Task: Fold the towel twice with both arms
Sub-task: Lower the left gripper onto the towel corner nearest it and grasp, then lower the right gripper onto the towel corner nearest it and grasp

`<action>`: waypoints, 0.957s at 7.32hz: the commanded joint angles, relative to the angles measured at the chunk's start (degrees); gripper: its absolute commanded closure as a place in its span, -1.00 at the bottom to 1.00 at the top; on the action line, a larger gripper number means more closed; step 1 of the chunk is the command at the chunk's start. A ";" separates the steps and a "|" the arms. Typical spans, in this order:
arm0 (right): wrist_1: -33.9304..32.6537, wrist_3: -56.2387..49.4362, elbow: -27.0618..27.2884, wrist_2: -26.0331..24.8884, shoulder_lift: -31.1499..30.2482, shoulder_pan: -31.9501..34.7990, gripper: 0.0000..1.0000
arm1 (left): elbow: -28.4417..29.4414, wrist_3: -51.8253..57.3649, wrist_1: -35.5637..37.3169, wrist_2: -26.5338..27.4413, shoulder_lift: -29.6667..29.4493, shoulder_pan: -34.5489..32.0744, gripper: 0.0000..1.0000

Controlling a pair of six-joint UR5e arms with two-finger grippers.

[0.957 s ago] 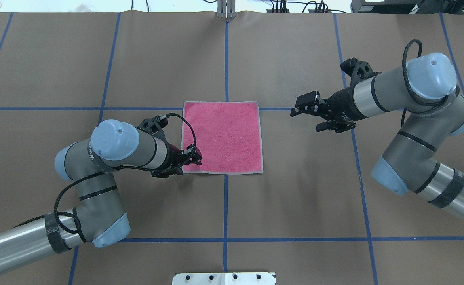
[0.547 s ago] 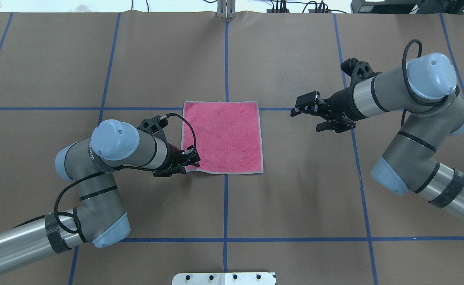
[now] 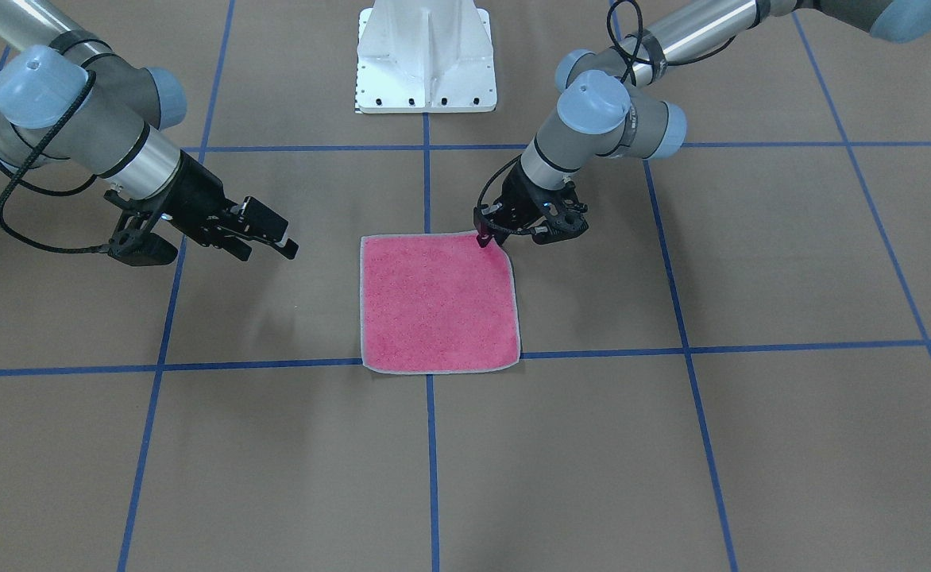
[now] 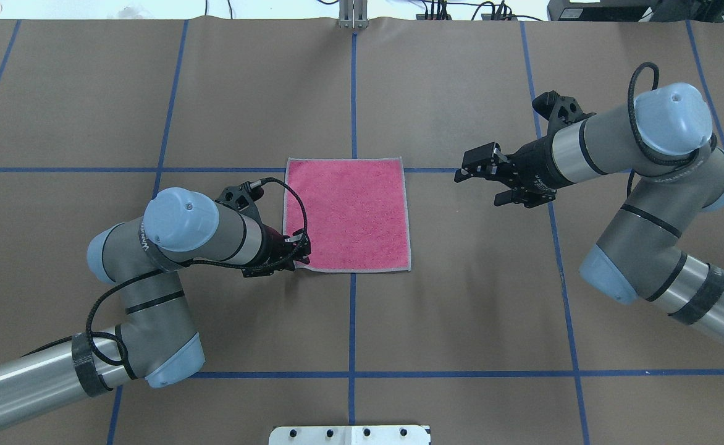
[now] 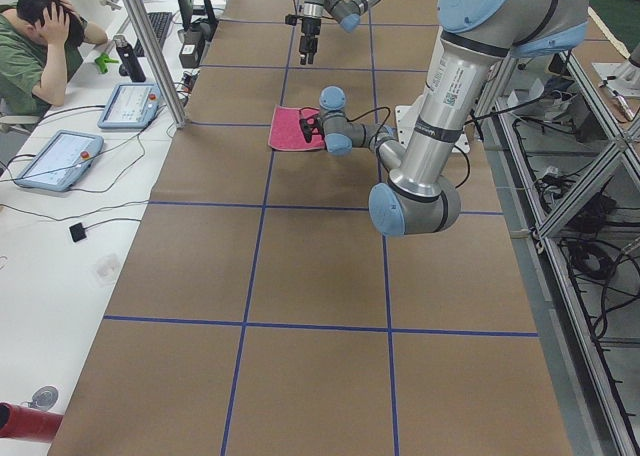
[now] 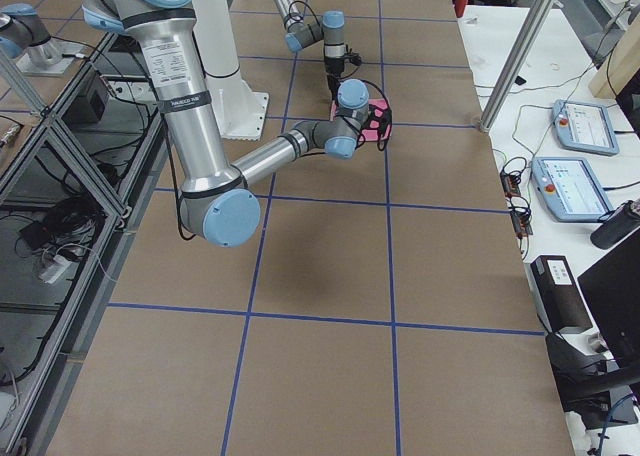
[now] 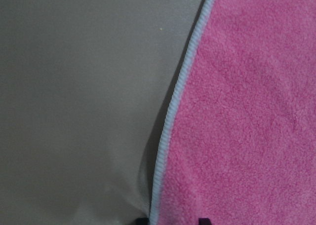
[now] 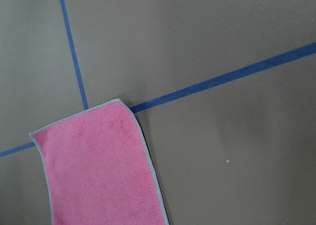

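Left end effector (image 4: 302,255) pinching rounded corner, fluffy pink terry towel (image 4: 349,213)

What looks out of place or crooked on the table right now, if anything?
Nothing stands out. The towel lies flat, pink side up, square to the tape lines. Only its near corner on the robot's left is lifted slightly, pinched by the left hand. The right hand hangs open, apart.

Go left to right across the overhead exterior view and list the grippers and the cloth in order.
left gripper → towel, its near left corner pinched in that gripper → right gripper, open and apart from the towel
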 commanded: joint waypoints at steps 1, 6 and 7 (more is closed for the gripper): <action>0.00 0.00 -0.02 0.12 -0.01 0.02 -0.98 | -0.23 -0.23 0.12 0.00 -0.37 -0.03 1.00; -0.17 3.85 -0.19 -0.14 2.35 -3.31 -0.98 | -0.32 -0.23 0.03 -0.09 -0.81 -0.03 1.00; -0.52 5.52 -0.29 -0.32 3.32 -4.46 -0.98 | -0.24 -0.23 0.03 -0.09 -0.81 -0.03 1.00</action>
